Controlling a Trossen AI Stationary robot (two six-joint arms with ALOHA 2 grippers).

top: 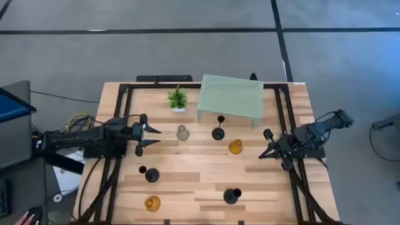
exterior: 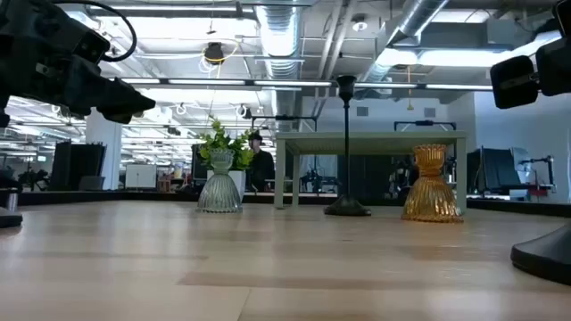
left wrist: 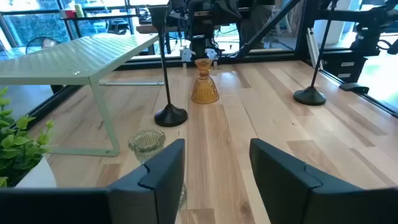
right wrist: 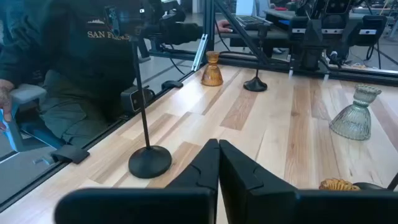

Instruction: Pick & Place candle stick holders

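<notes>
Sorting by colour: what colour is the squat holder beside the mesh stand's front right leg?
Amber glass holder, clearest in the low view.

Pale striped wood table, black frame around it. Three black thin-stemmed holders, two amber glass ones and a ribbed clear-grey one. The mesh stand is pale mint green, and the little plant is bright green in a white pot.
</notes>
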